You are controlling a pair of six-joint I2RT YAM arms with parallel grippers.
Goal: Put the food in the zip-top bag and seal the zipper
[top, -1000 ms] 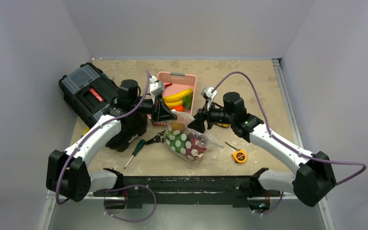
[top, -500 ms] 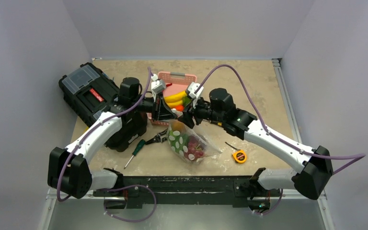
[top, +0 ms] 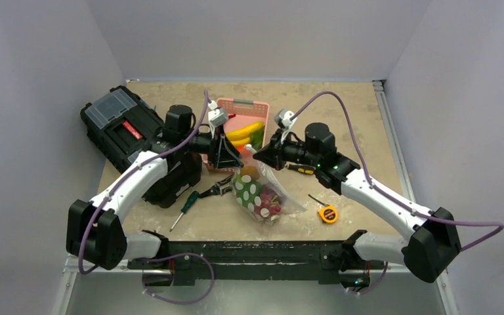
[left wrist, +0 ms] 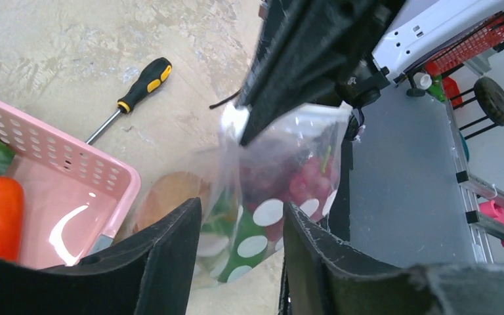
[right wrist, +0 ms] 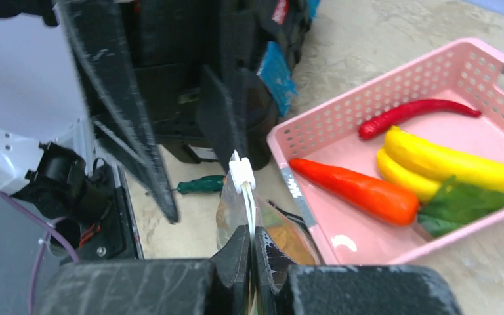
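The zip-top bag (top: 260, 197) lies in the table's middle, holding red grapes (left wrist: 305, 177), an orange-brown piece and something green. My right gripper (right wrist: 250, 230) is shut on the zipper (right wrist: 248, 203) just below a small white slider (right wrist: 241, 176), lifting the bag's mouth. My left gripper (left wrist: 241, 210) stands open, its fingers either side of the bag's upper part without pinching it. In the top view the left gripper (top: 231, 157) and the right gripper (top: 260, 156) face each other over the bag. More food lies in the pink basket (right wrist: 341, 125): bananas (right wrist: 446, 161), a carrot (right wrist: 361, 190), a red chili (right wrist: 420, 111).
A black toolbox (top: 128, 131) sits at the left under the left arm. A green screwdriver (top: 187, 205) and pliers (top: 216, 189) lie left of the bag. A yellow tape measure (top: 328, 214) lies to its right, and a yellow-handled screwdriver (left wrist: 138, 85) under the right arm.
My left gripper has opened and let go of the bag's rim. My right gripper moved in, shut on the zipper and drew back slightly right; the bag now hangs from it.
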